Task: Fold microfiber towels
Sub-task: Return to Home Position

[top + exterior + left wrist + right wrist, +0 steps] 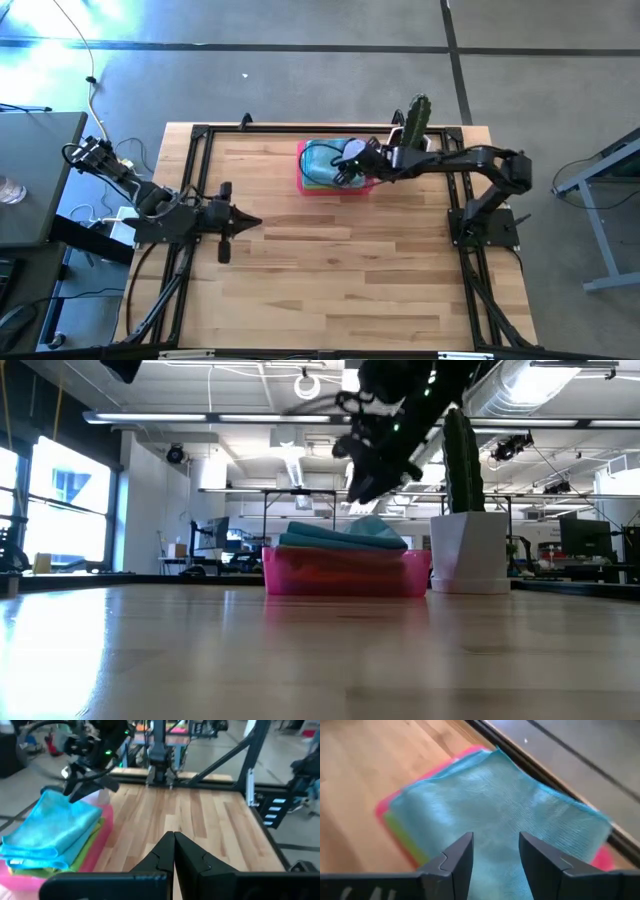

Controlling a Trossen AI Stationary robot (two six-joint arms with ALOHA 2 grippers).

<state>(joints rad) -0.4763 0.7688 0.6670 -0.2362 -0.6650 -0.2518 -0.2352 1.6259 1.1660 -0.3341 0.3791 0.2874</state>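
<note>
Left hand (pixel 246 222) over left side of table (pixel 330 270), fingers pressed together, empty. Towels (pixel 510 800) folded and stacked in pink tray (pixel 340 575) at far middle of table, blue on top, green under it. Right hand (pixel 495 845) just above the stack, fingers spread, holding nothing. Cactus (pixel 417 115) in white pot just right of tray.

Bench (pixel 340 280): plank wood, smooth, satin sheen with glare. Top blue towel (pixel 505 800) is matt fuzzy cloth with a fine ribbed weave; pink tray (pixel 340 575) looks like smooth plastic. Right gripper (pixel 496 840) fingers matt black plastic, frame post (pixel 248 770) matt black metal
</note>
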